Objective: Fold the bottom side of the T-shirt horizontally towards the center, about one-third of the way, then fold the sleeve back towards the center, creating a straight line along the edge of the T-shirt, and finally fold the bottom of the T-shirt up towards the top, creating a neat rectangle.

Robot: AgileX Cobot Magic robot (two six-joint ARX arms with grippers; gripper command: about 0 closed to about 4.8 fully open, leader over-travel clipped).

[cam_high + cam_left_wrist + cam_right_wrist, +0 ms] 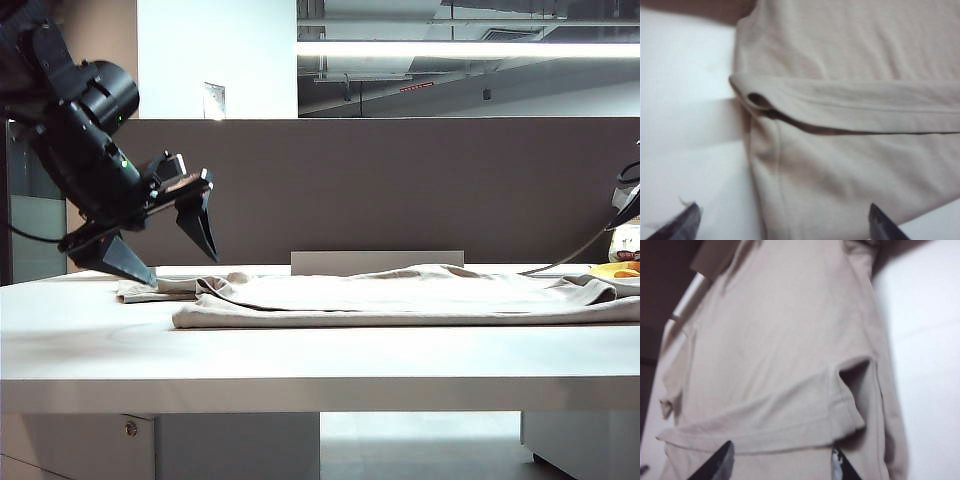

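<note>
While my left gripper point(180, 255) hangs with its black jaws spread wide and empty just above the left end of the table, one fingertip point(135, 268) nearly touching the top, my right gripper point(782, 465) hovers low over the other end of the cloth, jaws parted with nothing between them. Beneath both lies the large beige soft-cloth T-shirt point(420, 295), stretched flat across the smooth white tabletop point(300, 350), with a long stitched hem band point(865, 107) folded over onto the body and a small open loop at its corner. Bare white surface runs in front of the shirt to the table's near edge, and more lies beside its left end. Behind stands a grey partition wall point(400, 190). A yellow-and-white item point(620, 265) sits at the far right, close by the shirt's end.
</note>
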